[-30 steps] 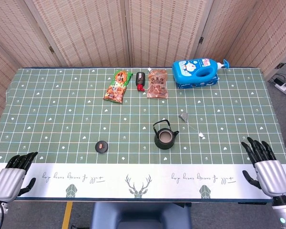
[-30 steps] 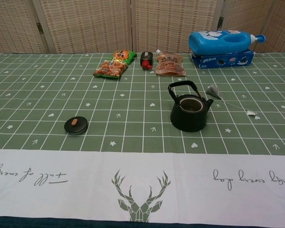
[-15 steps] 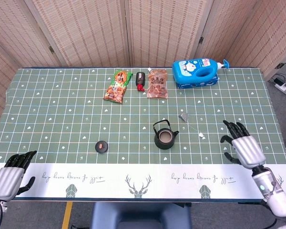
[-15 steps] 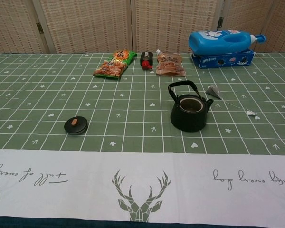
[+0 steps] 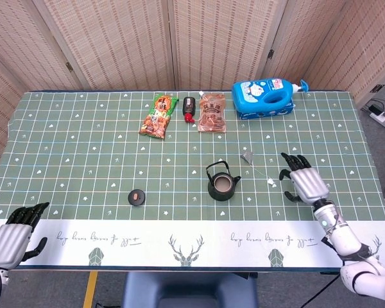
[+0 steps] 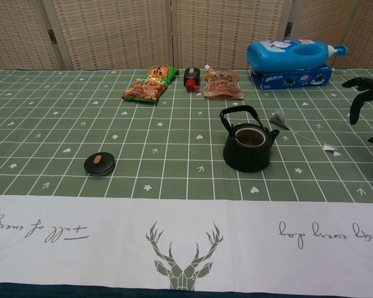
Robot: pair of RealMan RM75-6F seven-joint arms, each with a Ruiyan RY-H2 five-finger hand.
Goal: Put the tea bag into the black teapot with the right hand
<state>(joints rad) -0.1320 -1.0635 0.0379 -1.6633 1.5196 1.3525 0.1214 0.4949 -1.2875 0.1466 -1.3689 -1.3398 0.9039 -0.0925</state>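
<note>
The black teapot (image 5: 221, 183) (image 6: 247, 144) stands lidless near the table's middle, handle up. The tea bag (image 5: 248, 157) (image 6: 279, 118) lies just behind and to the right of it, its string running to a small white tag (image 5: 271, 183) (image 6: 328, 148). My right hand (image 5: 303, 179) (image 6: 364, 93) hovers open, fingers spread, a short way right of the tag and touching nothing. My left hand (image 5: 13, 237) hovers open at the table's near left corner, seen only in the head view.
The teapot's lid (image 5: 136, 197) (image 6: 99, 163) lies left of the pot. Along the far edge sit a snack bag (image 5: 158, 116), a dark small bottle (image 5: 189, 108), a brown pouch (image 5: 212, 112) and a blue detergent bottle (image 5: 265, 94) on a blue pack.
My right hand has travelled from the near right corner up and leftward toward the tea bag's tag, and now enters the chest view. The left hand stays put.
</note>
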